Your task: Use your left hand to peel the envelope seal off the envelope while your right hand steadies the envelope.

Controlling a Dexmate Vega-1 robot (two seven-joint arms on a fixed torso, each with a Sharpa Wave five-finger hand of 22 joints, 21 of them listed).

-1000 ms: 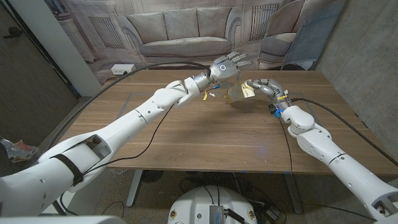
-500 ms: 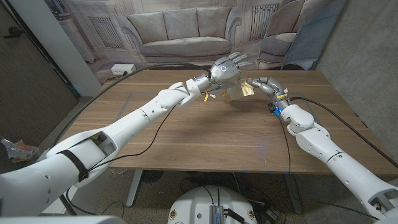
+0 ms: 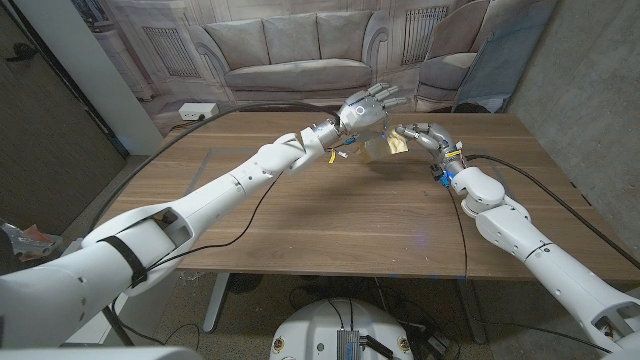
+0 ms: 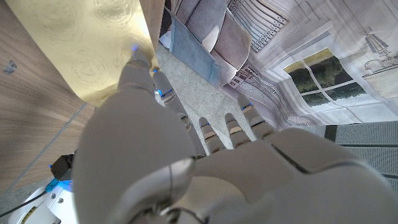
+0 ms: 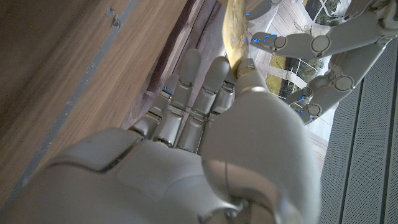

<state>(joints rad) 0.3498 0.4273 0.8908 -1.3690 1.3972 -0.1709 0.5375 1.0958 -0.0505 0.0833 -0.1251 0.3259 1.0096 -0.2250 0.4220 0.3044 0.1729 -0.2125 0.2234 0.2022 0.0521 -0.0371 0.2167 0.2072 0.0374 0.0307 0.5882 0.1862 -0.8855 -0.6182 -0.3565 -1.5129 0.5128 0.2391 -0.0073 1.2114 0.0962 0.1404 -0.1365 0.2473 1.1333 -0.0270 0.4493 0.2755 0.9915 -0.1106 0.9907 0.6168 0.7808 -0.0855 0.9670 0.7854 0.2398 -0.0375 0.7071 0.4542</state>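
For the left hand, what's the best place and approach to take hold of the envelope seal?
Judging from the head view, pinch the seal at its free edge, coming from the left hand side. The right hand holds the envelope raised off the table from the opposite side, so that side stays open. The seal's exact edge is too small to tell.

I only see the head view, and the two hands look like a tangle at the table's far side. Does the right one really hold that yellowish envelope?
Observer: Yes. In the right wrist view the right hand pinches the envelope, seen edge-on, between thumb and fingers.
Visitor: And the left one, is it on the paper?
Observer: In the left wrist view one fingertip of the left hand lies against the envelope's golden face; the others spread away from it.
Visitor: Has it got the seal?
Observer: Not yet. The right wrist view shows its fingers spread wide beside the envelope's edge.
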